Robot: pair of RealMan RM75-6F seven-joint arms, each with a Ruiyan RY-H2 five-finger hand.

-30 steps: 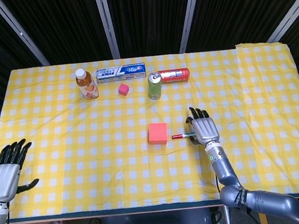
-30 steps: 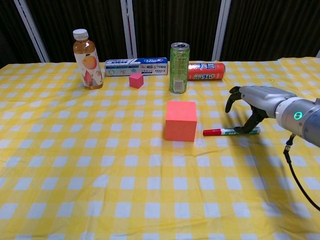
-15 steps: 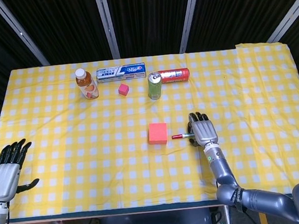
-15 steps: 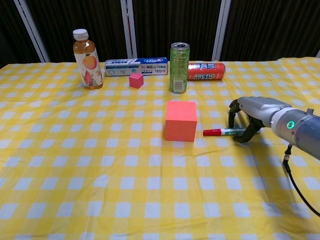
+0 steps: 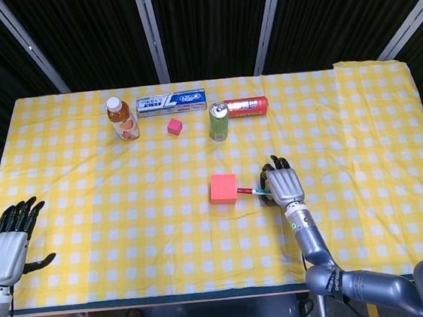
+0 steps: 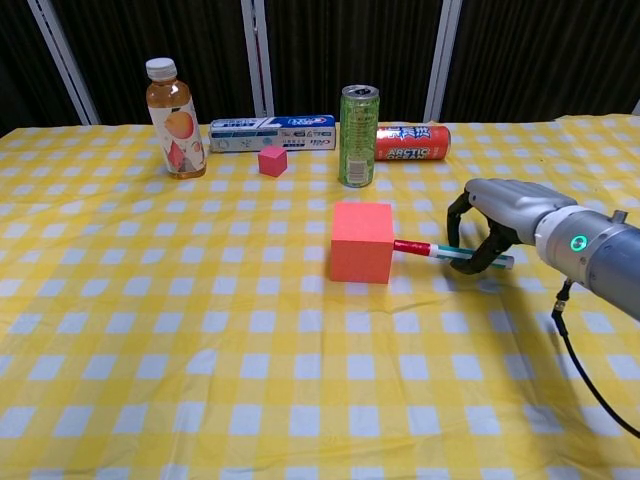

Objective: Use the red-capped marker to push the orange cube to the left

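Orange foam cube (image 6: 362, 241) is located mid-table on the yellow checked tablecloth (image 6: 200, 340). The red-capped white marker (image 6: 440, 251) is held in the curled fingers of the right hand (image 6: 490, 225), its cap tip touching the cube's right face. The left hand (image 5: 12, 240) is held spread above the table's left edge, gripping nothing.

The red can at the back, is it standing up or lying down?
Lying down. The red can rests on its side on the tablecloth, label sideways, next to the upright green can.
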